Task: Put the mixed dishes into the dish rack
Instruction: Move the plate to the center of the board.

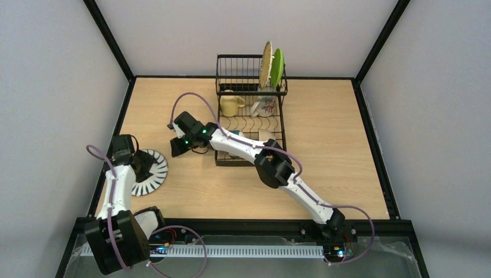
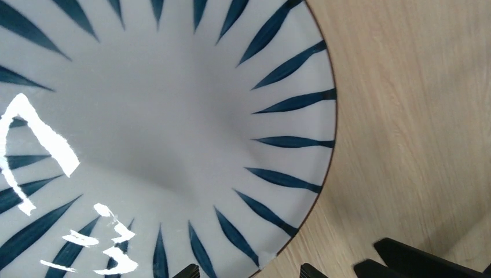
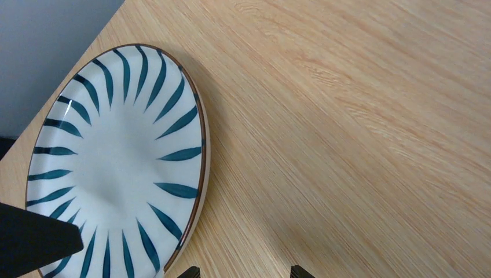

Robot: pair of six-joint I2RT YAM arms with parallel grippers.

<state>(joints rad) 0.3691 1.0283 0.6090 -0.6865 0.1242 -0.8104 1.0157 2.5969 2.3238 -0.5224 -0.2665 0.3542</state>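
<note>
The blue-striped white plate (image 1: 153, 174) lies flat on the table at the left. My left gripper (image 1: 139, 164) hovers open over its left part; in the left wrist view the plate (image 2: 156, 127) fills most of the frame and its rim crosses between my fingertips (image 2: 191, 271). My right gripper (image 1: 179, 146) stands open over bare wood just right of the plate (image 3: 116, 162), empty. The black dish rack (image 1: 252, 156) stands at the back middle. The tan plate (image 1: 266, 62) and the lime green plate (image 1: 277, 68) stand upright in it. The pale yellow mug (image 1: 231, 106) sits in it beside a white mug (image 1: 266, 106).
The right arm (image 1: 272, 165) reaches across the near end of the rack and hides part of it. Black frame rails (image 1: 113, 150) border the wooden table. In the right wrist view the left gripper's black body (image 3: 35, 240) shows at the lower left, over the plate.
</note>
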